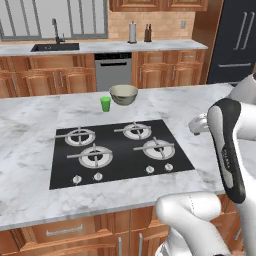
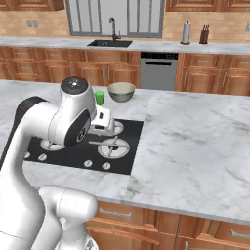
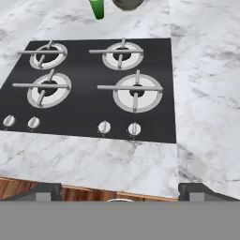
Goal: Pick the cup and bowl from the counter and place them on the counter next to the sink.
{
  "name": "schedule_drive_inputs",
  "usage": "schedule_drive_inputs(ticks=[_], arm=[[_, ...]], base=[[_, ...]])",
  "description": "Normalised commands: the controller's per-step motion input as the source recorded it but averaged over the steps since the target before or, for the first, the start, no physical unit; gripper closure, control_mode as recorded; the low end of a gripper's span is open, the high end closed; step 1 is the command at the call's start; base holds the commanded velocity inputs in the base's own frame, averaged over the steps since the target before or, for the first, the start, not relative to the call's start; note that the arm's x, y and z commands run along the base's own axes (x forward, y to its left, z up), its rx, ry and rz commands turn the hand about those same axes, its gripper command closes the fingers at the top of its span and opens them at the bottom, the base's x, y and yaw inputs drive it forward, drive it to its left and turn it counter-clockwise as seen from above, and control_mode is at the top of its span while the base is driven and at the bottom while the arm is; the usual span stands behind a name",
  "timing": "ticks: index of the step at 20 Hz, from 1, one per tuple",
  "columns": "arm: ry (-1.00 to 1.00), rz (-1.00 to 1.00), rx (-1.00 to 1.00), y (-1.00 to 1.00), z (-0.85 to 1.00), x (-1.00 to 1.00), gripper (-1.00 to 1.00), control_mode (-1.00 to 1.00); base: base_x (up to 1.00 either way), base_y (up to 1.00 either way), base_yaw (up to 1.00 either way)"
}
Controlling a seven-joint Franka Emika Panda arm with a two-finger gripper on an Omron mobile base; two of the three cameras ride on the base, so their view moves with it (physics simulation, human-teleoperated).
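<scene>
Cup [image 1: 105,103] and bowl [image 1: 123,94] stand upright on the desk [image 1: 30,145] just beyond the far edge of the cooktop [image 1: 117,152], cup just left of the bowl, close beside it but whether touching cannot be told; in the hand view both sit at the top edge, cup [image 3: 98,8] and bowl [image 3: 127,4] partly cut off. Hand [image 3: 120,193] hangs over the near desk edge in front of the cooktop knobs, its fingertips [image 3: 202,191] well apart with nothing between them. Sink [image 1: 55,47] with faucet lies in the back desk under the window, well apart from cup and bowl.
</scene>
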Motion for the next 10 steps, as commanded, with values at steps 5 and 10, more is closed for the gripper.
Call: schedule_drive_inputs(ticks=[5, 10], arm=[[-0.09, 0.05, -0.01, 0.16, 0.23, -0.70, -1.00, -1.00], [-0.02, 0.02, -0.06, 0.25, 0.23, -0.37, -1.00, -1.00]], base=[[0.00, 0.00, 0.00], [0.00, 0.00, 0.00]])
